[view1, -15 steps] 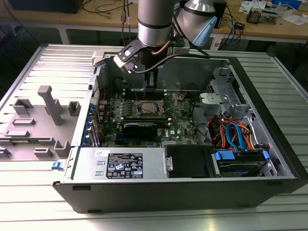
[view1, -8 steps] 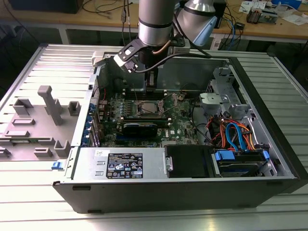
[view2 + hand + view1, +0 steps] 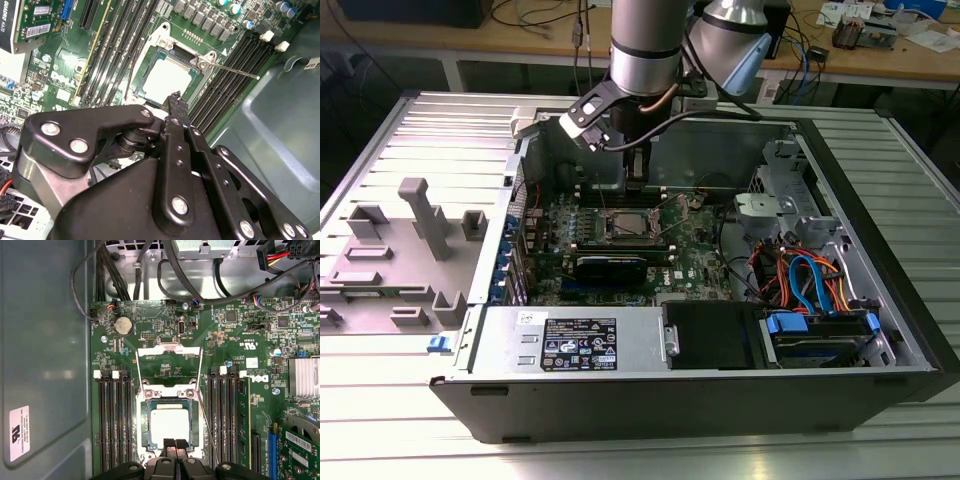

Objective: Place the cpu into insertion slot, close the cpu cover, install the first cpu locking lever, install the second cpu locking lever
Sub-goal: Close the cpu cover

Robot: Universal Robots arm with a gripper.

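The cpu (image 3: 170, 425) lies flat in the insertion slot (image 3: 144, 426), its silvery top showing in both wrist views (image 3: 167, 79). The cpu cover (image 3: 170, 351) is swung open beyond the socket, and green board shows through its window. One thin locking lever (image 3: 235, 70) sticks out sideways from the socket, unlatched. Another lever (image 3: 209, 432) runs beside the socket. My gripper (image 3: 175, 443) hovers just above the cpu's near edge, shut with nothing between its fingers. It hangs over the socket (image 3: 626, 225) in the exterior view.
Long black memory slots (image 3: 112, 425) flank the socket on both sides. A black graphics card (image 3: 610, 265) lies in front of it. Cables and a drive cage (image 3: 810, 290) fill the case toward the exterior view's right. A grey fixture plate (image 3: 410, 230) sits outside on the left.
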